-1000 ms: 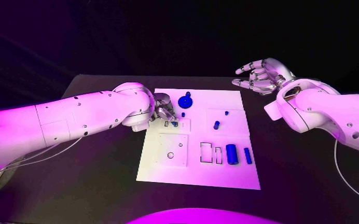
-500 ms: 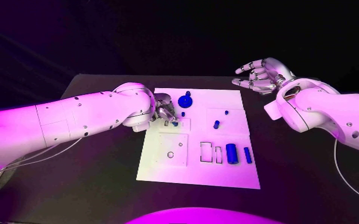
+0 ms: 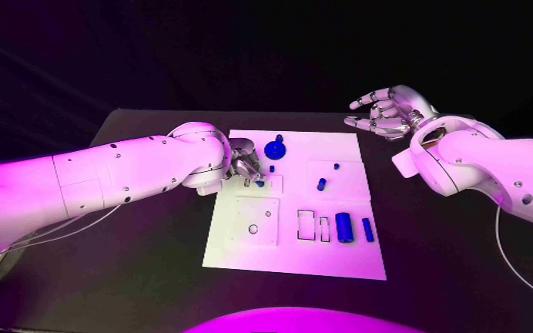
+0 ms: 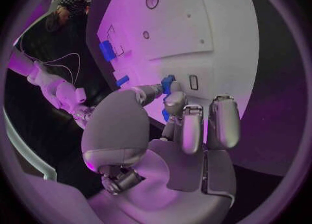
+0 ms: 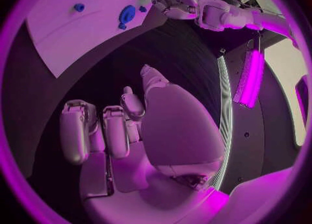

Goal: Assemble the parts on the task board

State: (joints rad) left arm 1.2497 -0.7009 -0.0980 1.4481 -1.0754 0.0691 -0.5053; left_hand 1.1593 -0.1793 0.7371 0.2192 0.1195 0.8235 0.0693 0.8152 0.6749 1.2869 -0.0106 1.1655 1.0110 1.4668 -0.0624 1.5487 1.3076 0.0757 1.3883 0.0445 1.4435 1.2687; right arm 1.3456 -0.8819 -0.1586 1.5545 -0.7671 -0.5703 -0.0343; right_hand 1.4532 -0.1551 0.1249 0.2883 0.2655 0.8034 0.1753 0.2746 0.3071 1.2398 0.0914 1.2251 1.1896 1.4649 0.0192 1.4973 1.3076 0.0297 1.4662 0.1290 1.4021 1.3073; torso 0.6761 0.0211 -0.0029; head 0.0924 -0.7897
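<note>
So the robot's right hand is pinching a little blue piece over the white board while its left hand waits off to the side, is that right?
Not quite: the hands are swapped. The left hand pinches the small blue piece in its fingers over the white board, as the left wrist view shows. The right hand waits off to the side, holding nothing.

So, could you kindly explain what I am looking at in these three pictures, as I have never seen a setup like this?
It is a robot with two white arms, each ending in a silver hand. One picture looks down from its head; the round ones come from cameras at each wrist. On the black table lies a white task board bearing small blue parts, such as a cylinder and a round piece. The left hand is at the board's far left part, its fingers pinching a small blue part. The right hand hovers beside the board, holding nothing.
</note>
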